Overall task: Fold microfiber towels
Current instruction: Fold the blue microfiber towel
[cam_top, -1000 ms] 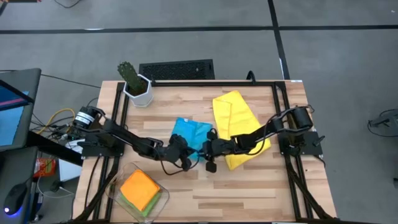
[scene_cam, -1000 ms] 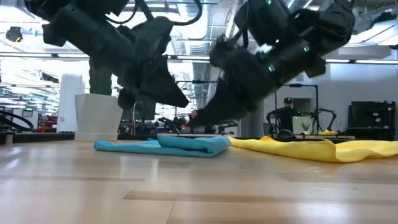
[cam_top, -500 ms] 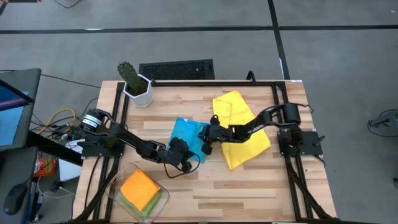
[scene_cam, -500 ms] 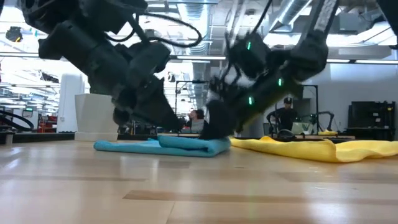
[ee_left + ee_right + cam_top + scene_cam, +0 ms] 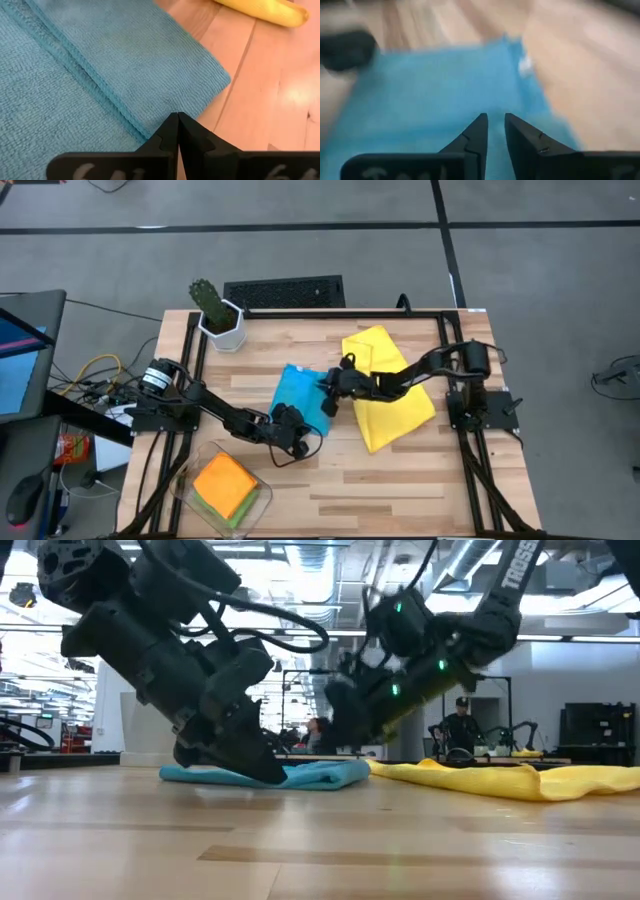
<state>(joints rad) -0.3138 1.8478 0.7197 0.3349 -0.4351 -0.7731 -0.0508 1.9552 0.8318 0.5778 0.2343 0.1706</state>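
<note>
At the near edge of the table (image 5: 400, 480), toward the left, a clear container (image 5: 196, 462) holds the folded orange towel (image 5: 224, 483) lying on top of the green towel (image 5: 221, 515), of which only a thin rim shows.

Just beyond it, the left end effector (image 5: 298, 442) is pressed low at the near edge of the light blue towel (image 5: 300, 395). Its fingers (image 5: 167, 135) are fully closed, tip against tip, resting on the cloth's hem; whether any fabric is pinched between them cannot be told.

The light blue towel lies folded and flat at the middle of the table. Above its right side the right end effector (image 5: 330, 395) hovers clear of the cloth, its fingers (image 5: 475, 131) parted by a narrow gap with nothing between them.

To the right, the yellow towel (image 5: 385, 385) lies loosely folded, its edge close to the blue one, the right arm reaching across it.

At the far left corner stands a green cactus (image 5: 207, 298) in a white pot (image 5: 224, 328).
</note>
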